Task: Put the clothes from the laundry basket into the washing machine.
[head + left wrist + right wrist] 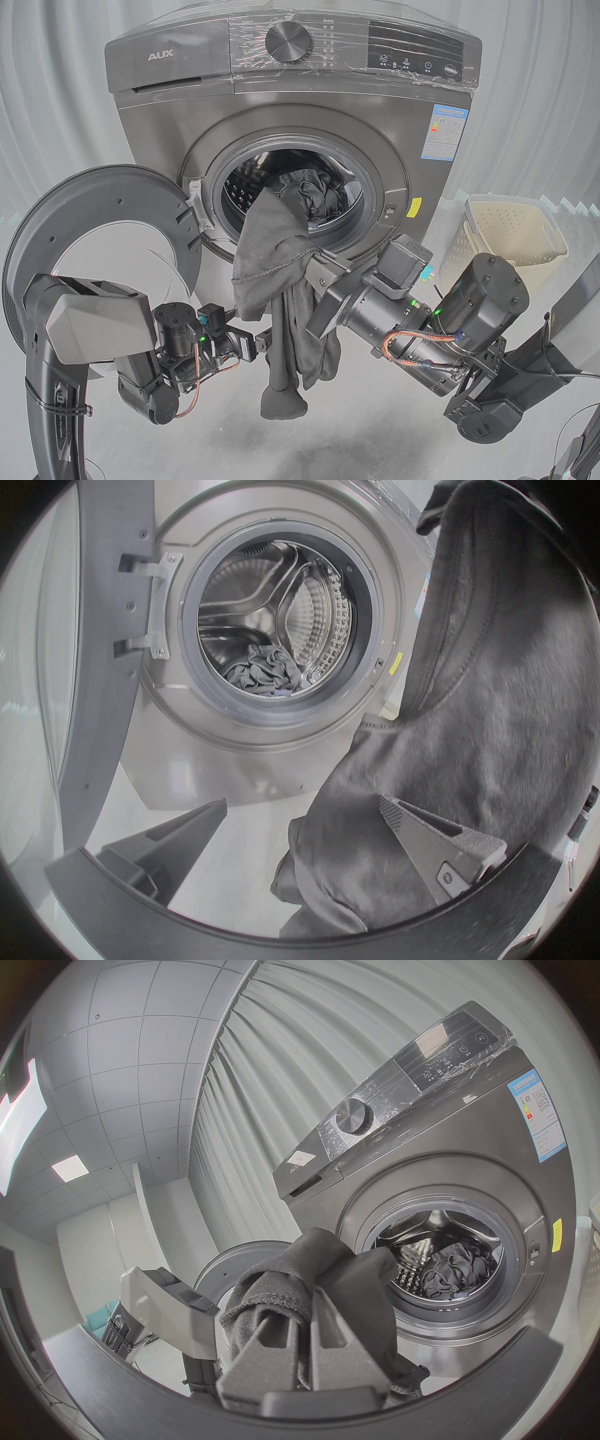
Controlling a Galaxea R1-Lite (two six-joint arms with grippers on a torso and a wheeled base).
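The grey washing machine (287, 125) stands ahead with its round door (106, 231) swung open to the left. Dark clothes (262, 670) lie in the drum (453, 1269). My right gripper (315, 261) is shut on a dark grey garment (275, 250), held in front of the drum opening; its long end hangs down toward the floor. From the right wrist, both fingers (337, 1341) pinch the cloth (294, 1279). My left gripper (265, 340) sits low beside the hanging end, open, and the garment (487, 730) drapes against one finger (437, 839). The beige laundry basket (506, 237) stands right of the machine.
The open door takes up the space at the left, close to my left arm. Pale floor lies bare below the hanging garment. White curtains hang behind the machine.
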